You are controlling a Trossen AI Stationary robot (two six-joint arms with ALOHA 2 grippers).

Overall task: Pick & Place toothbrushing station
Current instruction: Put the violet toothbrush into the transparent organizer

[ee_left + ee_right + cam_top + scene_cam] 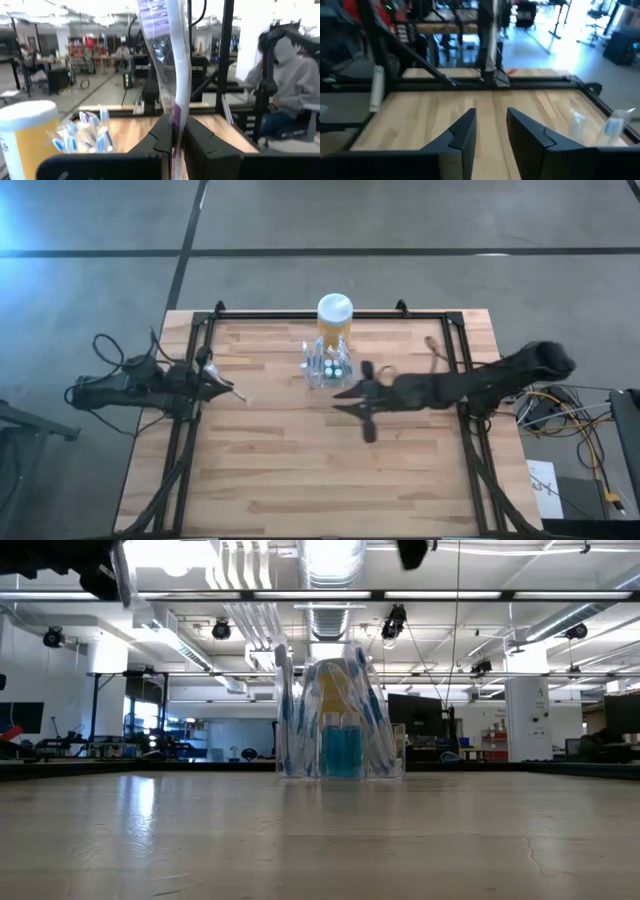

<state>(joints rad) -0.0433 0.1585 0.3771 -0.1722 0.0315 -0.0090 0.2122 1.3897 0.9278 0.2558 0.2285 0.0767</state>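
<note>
The toothbrushing station (327, 367), a clear holder with toothbrushes and blue bottles (340, 735), stands on its base at the table's far middle. It is in front of a yellow jar (334, 315) with a white lid. My left gripper (222, 385) is at the table's left edge, level and shut on a white-and-purple toothbrush (170, 75). My right gripper (340, 401) hovers open just right of and nearer than the station, with nothing between its fingers (492, 135). The left wrist view shows the jar (27, 135) and the station (85, 132) ahead of the left gripper. My left gripper pinches the toothbrush's handle (176, 117) between its two fingers (162, 137). The fingers lie level and across the handle, coming from the table's left side. The brush is lifted clear of the table, and in the wrist view it runs up past the fingers with its bristled head at the top of the picture.
A black frame (250, 315) runs along the table's far edge and down both sides. Bare wood (300, 470) lies between the arms and the near edge. Beyond the table a person (290, 75) sits, and cables (570, 415) hang at the right.
</note>
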